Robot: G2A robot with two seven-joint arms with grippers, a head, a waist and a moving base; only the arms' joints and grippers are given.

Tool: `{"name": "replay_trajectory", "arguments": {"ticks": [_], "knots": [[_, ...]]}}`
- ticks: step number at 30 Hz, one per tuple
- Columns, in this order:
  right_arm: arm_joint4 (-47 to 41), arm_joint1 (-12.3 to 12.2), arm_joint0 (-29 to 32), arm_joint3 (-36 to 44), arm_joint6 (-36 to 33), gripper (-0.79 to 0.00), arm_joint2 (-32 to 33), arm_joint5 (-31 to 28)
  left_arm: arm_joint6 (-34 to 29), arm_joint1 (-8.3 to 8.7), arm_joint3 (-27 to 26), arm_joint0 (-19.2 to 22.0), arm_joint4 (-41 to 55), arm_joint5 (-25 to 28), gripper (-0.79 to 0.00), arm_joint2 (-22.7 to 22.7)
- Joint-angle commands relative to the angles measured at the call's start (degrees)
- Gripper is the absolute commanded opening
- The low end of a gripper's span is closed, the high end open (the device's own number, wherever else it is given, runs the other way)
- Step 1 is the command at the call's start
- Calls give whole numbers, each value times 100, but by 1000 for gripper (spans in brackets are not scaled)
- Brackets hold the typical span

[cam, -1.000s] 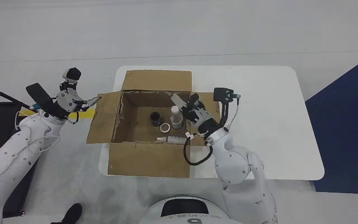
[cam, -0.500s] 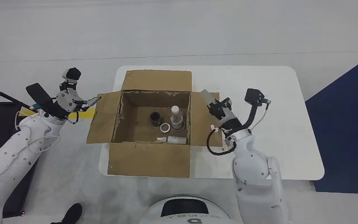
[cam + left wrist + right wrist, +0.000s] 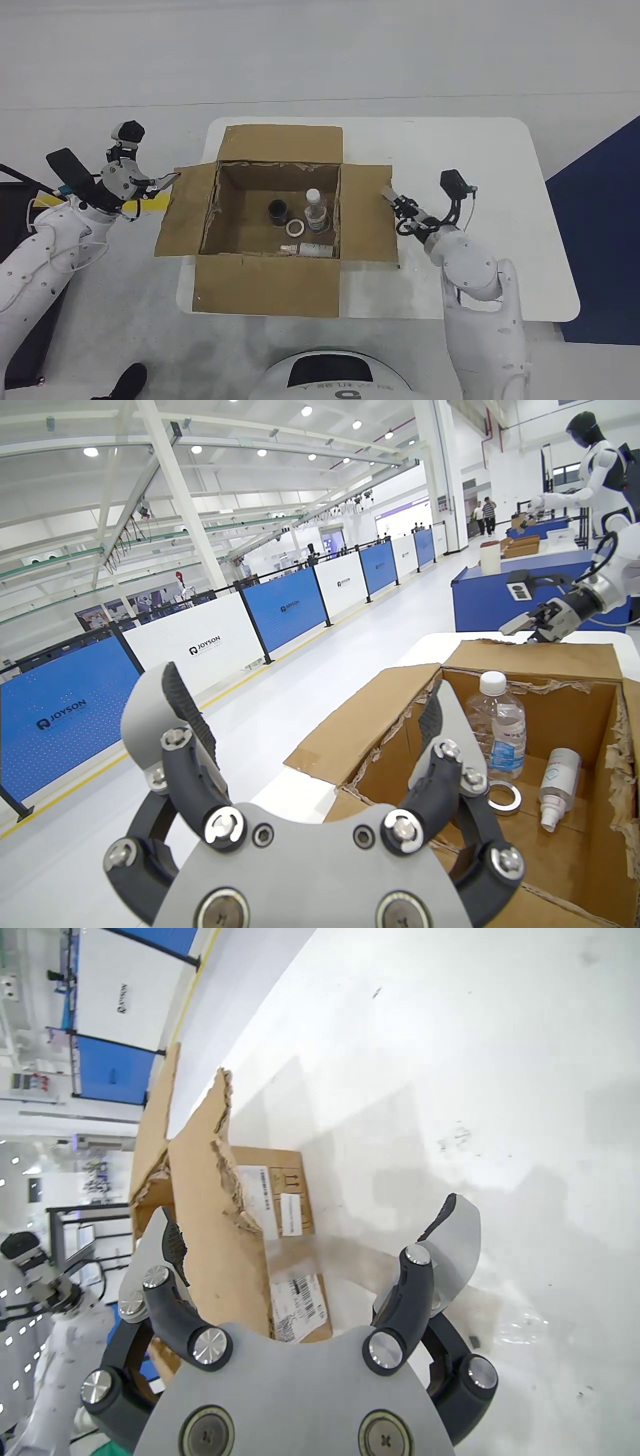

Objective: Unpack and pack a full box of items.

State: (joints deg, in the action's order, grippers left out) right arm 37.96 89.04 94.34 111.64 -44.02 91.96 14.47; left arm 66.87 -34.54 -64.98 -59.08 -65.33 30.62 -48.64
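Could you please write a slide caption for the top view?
Open box with a bottle inside, left end effector and right end effector open beside it.

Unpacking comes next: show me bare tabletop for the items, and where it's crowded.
Free: the table from the box's right flap to the table's right edge. Crowded: right half of the box floor, with water bottle, ring, spray bottle.
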Motion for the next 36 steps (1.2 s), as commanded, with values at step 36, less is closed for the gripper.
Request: {"name": "replay_trajectory", "arguments": {"ticks": [36], "knots": [[-2478,-457,-134,309,-972,0,-170,-1348,-331,2,-314,58,-351,-25,0,-41]]}}
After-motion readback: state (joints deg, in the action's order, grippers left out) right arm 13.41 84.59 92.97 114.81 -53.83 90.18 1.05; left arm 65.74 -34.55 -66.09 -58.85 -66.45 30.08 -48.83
